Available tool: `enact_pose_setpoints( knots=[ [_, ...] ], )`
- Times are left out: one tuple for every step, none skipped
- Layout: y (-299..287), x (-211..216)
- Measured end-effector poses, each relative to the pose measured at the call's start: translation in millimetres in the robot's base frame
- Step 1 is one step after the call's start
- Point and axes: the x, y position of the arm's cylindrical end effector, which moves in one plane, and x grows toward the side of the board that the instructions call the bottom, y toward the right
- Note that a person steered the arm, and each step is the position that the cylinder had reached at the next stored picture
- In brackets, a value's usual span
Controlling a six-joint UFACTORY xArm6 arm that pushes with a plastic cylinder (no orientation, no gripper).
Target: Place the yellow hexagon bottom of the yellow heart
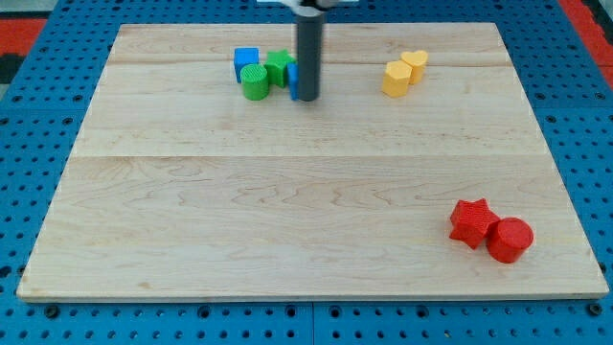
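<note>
The yellow hexagon lies near the view's top right on the wooden board. The yellow heart touches it on its upper right side. My tip stands well to the left of both yellow blocks, close beside a cluster of blue and green blocks. The rod hides part of a blue block behind it.
A blue cube, a green cylinder and a green block cluster at the view's top left of centre. A red star and a red cylinder touch at the bottom right.
</note>
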Motion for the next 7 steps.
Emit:
enact_pose_setpoints(
  knots=[
    [-10, -1],
    [37, 3],
    [65, -9],
    [99, -40],
    [142, -65],
    [136, -91],
    [186, -95]
  ],
)
